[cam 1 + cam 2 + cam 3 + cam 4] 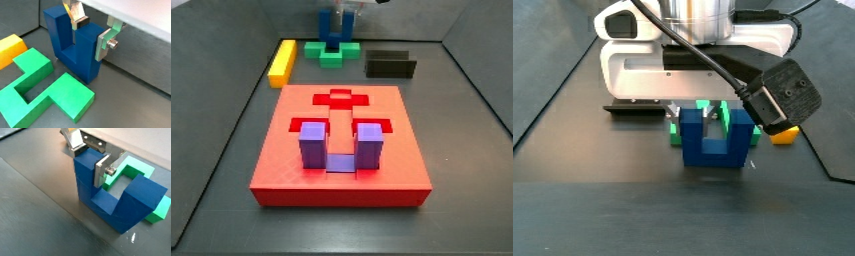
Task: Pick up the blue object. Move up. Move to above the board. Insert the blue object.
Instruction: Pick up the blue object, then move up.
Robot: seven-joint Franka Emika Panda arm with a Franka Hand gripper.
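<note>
The blue object [77, 50] is a dark blue U-shaped block standing prongs up on the dark floor at the far end, as a side view [345, 28] shows. My gripper [92, 36] straddles one prong, one finger in the gap between the prongs and one on the prong's outer face. Both plates lie against it in both wrist views [90, 162]. In a side view the block [714, 140] rests on the floor under the gripper [714, 115]. The red board [291, 170] lies nearer, with a purple U-shaped block [338, 145] standing in it.
A green stepped piece [40, 90] lies right beside the blue block [137, 170]. A yellow bar [282, 62] lies to one side and a small black box [390, 65] to the other. Dark walls bound the floor.
</note>
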